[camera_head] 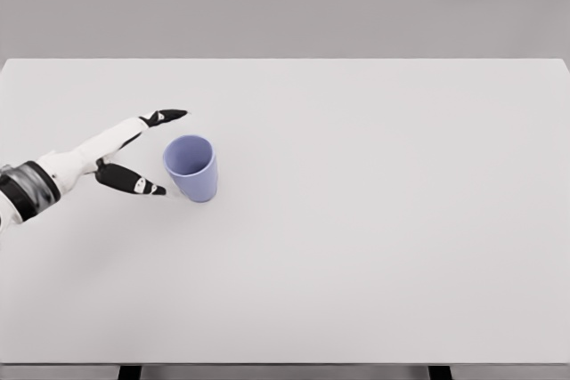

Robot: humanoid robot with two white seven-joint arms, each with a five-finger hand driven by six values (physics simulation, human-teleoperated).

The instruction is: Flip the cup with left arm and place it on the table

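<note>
A light blue cup point(191, 167) stands upright on the white table point(356, 220), its open mouth facing up, left of the middle. My left hand point(160, 153) comes in from the left edge and sits just left of the cup. Its fingers point(165, 117) are spread above the cup's rim level and the thumb point(134, 182) points toward the cup's lower side. The hand is open and holds nothing; a small gap shows between the fingertips and the cup. The right arm does not show.
The table's far edge point(285, 60) runs across the top against a grey wall, and the near edge point(285, 364) lies along the bottom of the view.
</note>
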